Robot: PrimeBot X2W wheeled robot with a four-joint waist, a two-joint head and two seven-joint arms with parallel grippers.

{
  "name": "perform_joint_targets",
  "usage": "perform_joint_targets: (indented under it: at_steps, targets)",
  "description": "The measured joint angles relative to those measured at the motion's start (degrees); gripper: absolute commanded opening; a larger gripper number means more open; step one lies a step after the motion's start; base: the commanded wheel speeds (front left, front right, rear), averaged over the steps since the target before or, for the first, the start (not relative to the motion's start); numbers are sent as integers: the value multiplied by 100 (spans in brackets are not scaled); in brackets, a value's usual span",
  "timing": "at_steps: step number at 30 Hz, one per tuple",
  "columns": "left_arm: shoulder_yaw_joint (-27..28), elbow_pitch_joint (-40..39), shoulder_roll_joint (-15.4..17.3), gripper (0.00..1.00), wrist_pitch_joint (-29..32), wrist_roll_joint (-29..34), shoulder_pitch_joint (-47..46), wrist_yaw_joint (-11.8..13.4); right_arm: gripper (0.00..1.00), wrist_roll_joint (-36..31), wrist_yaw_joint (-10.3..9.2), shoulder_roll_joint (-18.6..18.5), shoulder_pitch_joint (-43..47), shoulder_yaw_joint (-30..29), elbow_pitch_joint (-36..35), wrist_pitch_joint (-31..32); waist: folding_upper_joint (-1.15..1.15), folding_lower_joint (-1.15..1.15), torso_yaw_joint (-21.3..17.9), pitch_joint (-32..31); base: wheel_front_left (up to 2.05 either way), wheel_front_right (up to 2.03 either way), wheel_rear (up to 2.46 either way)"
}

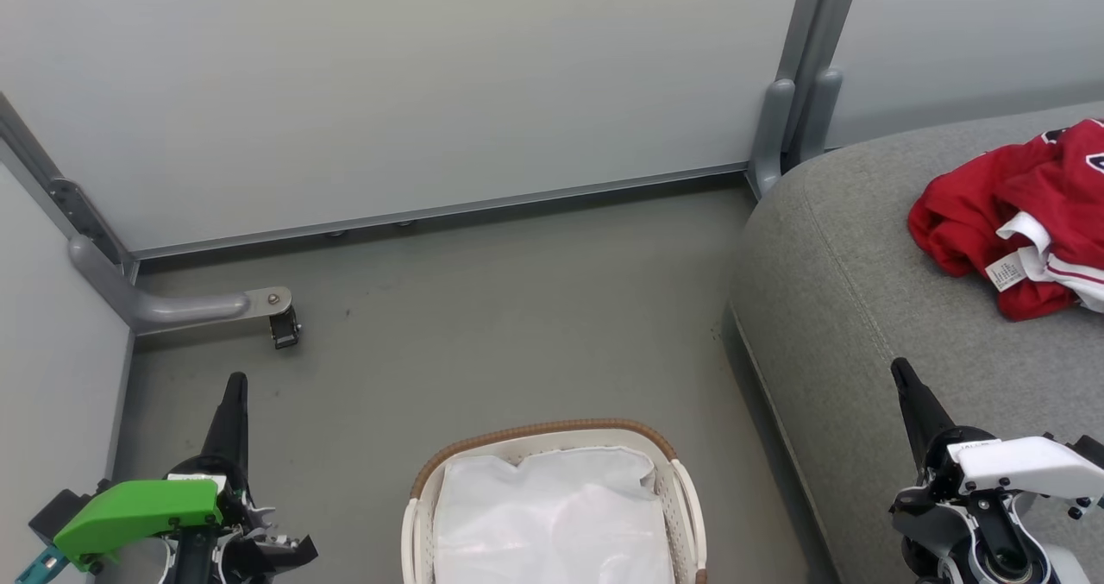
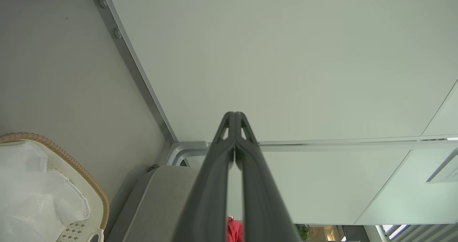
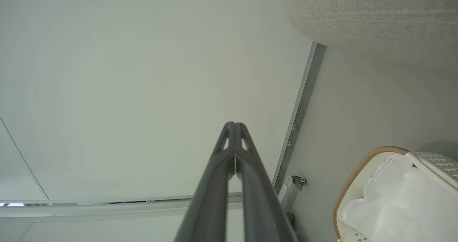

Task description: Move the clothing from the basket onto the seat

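Grey flooring (image 1: 483, 308) and pale wall panels (image 1: 388, 92) are closing in this corner, and from where I am standing the job is looking all but finished. The clothing (image 1: 1000, 213) is lying in one crumpled red heap, white trim and a small label showing. It is up and well to the right of the basket (image 1: 552, 430), resting on the seat (image 1: 845, 291). Whether that heap is one jersey or several bunched together I cannot tell, as part of it is running out of sight.

The basket is sitting on the floor just left of the seat's rounded flank. Inside it only the rumpled white liner (image 1: 552, 515) is showing, with no red against it. Its near end is being cut off from view, so I am judging, not swearing, that nothing is left to carry across.

Counting up, I am seeing one red heap, one basket, one liner, one seat and two grippers. The left gripper (image 1: 235, 383) is hanging to the left of the basket, its fingers pressed together on nothing, and the left wrist view is showing the tips meeting. The right gripper (image 1: 900, 367) is poised to the right of the basket, over the seat's front edge, likewise closed and empty. Neither is touching the cloth or the basket.
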Motion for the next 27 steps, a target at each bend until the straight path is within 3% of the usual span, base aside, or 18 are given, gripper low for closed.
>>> perform_joint_targets:
  at_steps: [11,27]
  targets:
    - [58,-29,1,0,103,-370,-53,-24,0,412,-1,-3,-8,-68,-33,102,0,0,-28,1,0,0,0]
    - [59,-30,1,0,105,-371,-53,-24,0,412,-1,-3,-10,-73,-35,102,0,0,-28,1,0,0,0]
